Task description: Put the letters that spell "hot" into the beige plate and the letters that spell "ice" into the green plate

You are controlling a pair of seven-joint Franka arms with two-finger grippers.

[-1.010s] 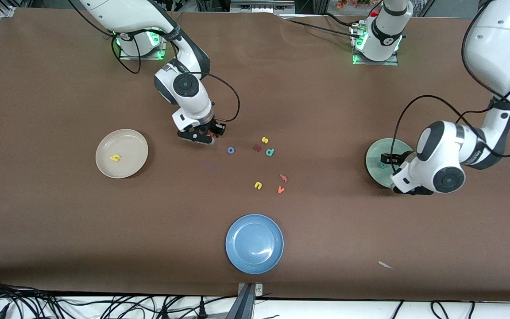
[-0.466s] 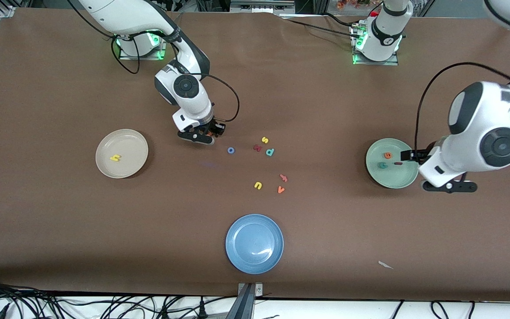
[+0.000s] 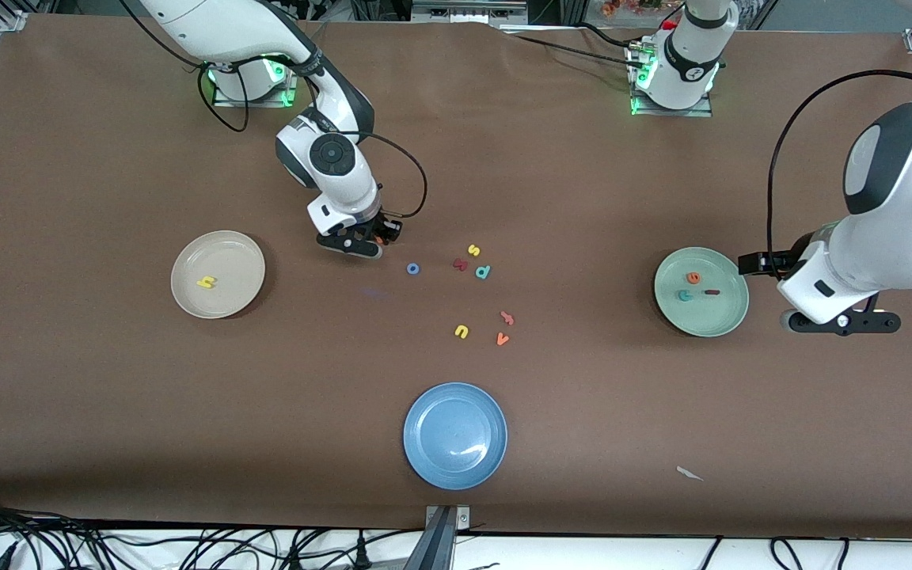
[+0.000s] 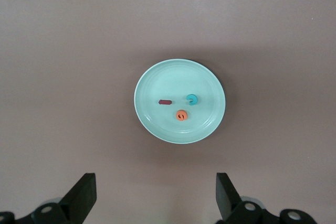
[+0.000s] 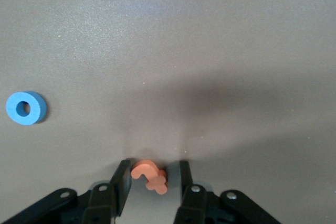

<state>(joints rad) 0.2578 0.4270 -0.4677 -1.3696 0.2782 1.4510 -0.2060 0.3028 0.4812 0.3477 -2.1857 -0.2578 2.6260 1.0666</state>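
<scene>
Mint-green plate (image 4: 157, 124), beige plate (image 3: 238, 297), blue plate (image 3: 432, 459), blue o (image 5: 26, 108), orange t (image 5: 149, 176), brown table (image 3: 108, 412).

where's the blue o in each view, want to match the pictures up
Front view: the blue o lies on the table, beside the right hand, toward the loose letters.
Left wrist view: not in it.
Right wrist view: the blue o lies on bare table.
Shared landmark: the right hand, open around the orange t.

Fingers (image 5: 119, 184) straddle orange t (image 5: 148, 175), seemingly.
</scene>
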